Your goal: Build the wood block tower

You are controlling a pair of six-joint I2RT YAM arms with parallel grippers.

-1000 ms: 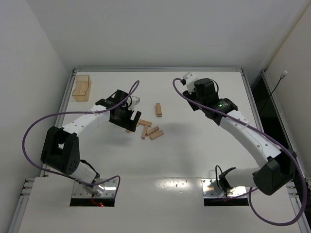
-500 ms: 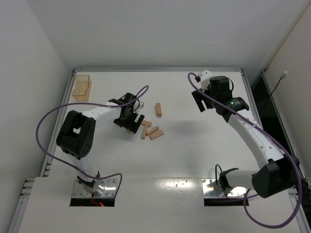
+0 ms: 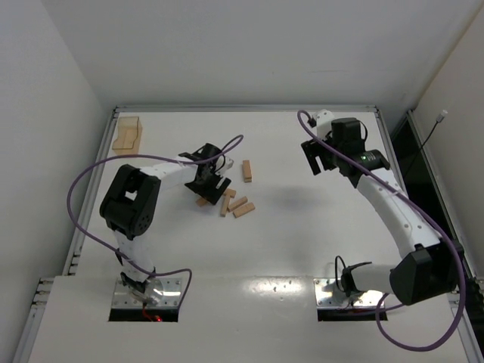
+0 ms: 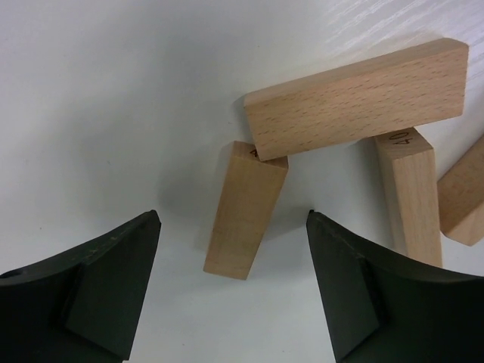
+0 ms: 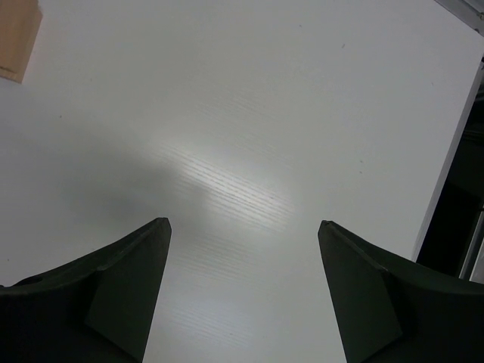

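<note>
Several light-tan wood blocks point(image 3: 243, 209) lie loose in a small heap at mid-table, and a stack of two more stands apart behind them. My left gripper point(image 3: 214, 184) hangs low at the heap's left edge. In the left wrist view it is open point(image 4: 233, 219), with the near end of one flat block point(image 4: 246, 215) between its fingers, touching neither. A second block point(image 4: 355, 98) lies across that block's far end. My right gripper point(image 3: 316, 162) is open point(image 5: 243, 224) over bare table at the back right. The started tower is the low stack behind the heap.
A light-tan wooden box point(image 3: 127, 137) stands at the back left corner. A raised rail point(image 3: 242, 109) runs along the table's edges. A block's corner point(image 5: 15, 38) shows at the top left of the right wrist view. Purple cables loop off both arms.
My left gripper has dropped and slid right to the heap, narrowing slightly. My right gripper has opened and pulled back to the right, away from the middle.
</note>
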